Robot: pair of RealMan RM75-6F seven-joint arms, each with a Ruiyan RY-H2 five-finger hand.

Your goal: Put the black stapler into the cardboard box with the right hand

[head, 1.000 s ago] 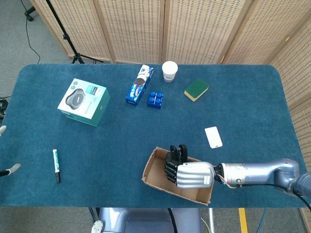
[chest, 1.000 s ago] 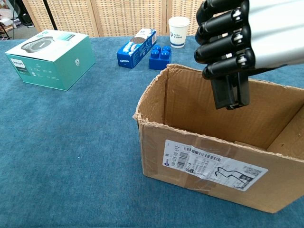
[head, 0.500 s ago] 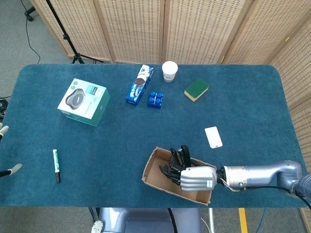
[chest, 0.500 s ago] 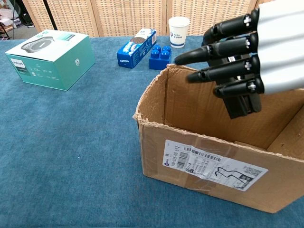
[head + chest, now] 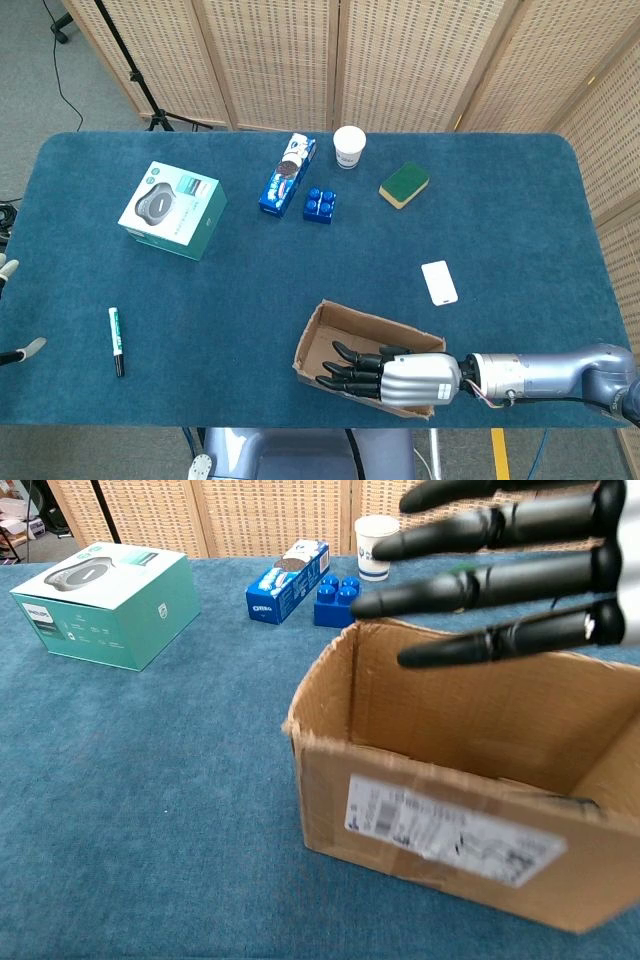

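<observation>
The cardboard box (image 5: 370, 322) sits open-topped near the table's front edge; in the chest view its labelled front wall (image 5: 330, 780) fills the lower right. My right hand (image 5: 400, 375) hovers flat over the box's opening, black fingers (image 5: 520, 575) stretched out and spread, holding nothing. A dark sliver low inside the box at the right looks like the black stapler (image 5: 572, 802); in the head view the hand hides it. Only pale fingertips of my left hand (image 5: 5, 268) show at the far left edge, apart and with nothing between them.
A teal product box (image 5: 172, 210) stands at the back left. An Oreo pack (image 5: 287, 173), blue bricks (image 5: 320, 204), a paper cup (image 5: 349, 146) and a green sponge (image 5: 404, 185) line the back. A white card (image 5: 439, 282) lies right of centre, a marker (image 5: 116, 340) at front left.
My right hand has let go of the stapler, which dropped into the box. Its fingers went from curled to fully stretched, and the hand slid toward the front edge.
</observation>
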